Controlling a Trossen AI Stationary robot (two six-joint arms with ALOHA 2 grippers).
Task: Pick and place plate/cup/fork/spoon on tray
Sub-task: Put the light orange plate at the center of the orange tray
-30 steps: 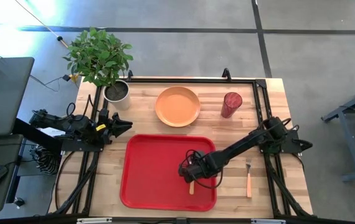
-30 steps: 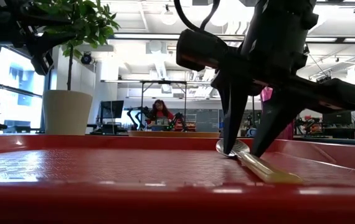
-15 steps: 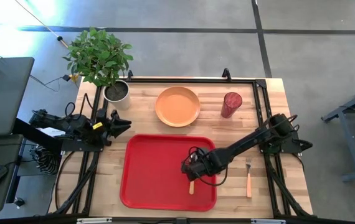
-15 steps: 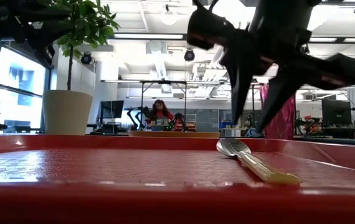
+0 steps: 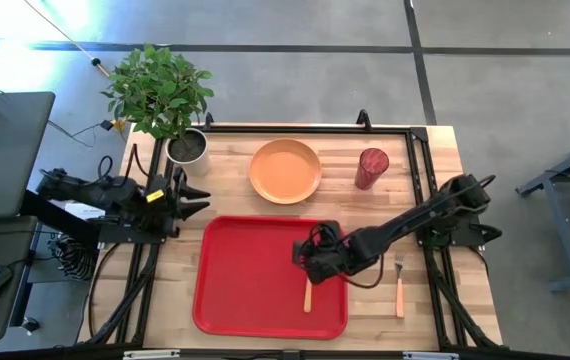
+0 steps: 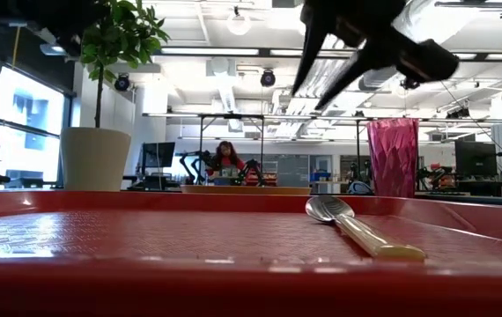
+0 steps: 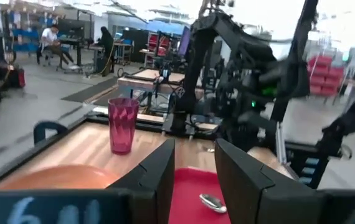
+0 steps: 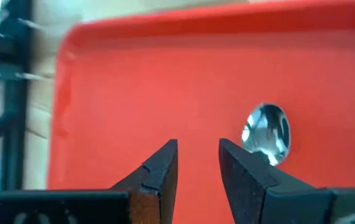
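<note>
The tan-handled spoon (image 5: 307, 293) lies flat on the red tray (image 5: 240, 275), near the tray's right edge; it also shows in the low view (image 6: 357, 231) and the right wrist view (image 8: 266, 132). My right gripper (image 5: 307, 256) hangs open and empty above the spoon's bowl end, and its fingers show at the top of the low view (image 6: 335, 48). The orange plate (image 5: 285, 170) and the dark red cup (image 5: 371, 167) stand on the table beyond the tray. The fork (image 5: 399, 286) lies on the table right of the tray. My left gripper (image 5: 202, 197) waits open at the table's left edge.
A white plant pot (image 5: 187, 148) with a leafy plant stands at the far left corner. A black frame (image 5: 420, 135) runs round the table's edges. Bare wood shows between the tray and the plate.
My right gripper has risen from the spoon, where its open fingers stood on either side of the neck, and has gone a little toward the far edge. The spoon has stayed lying on the tray.
</note>
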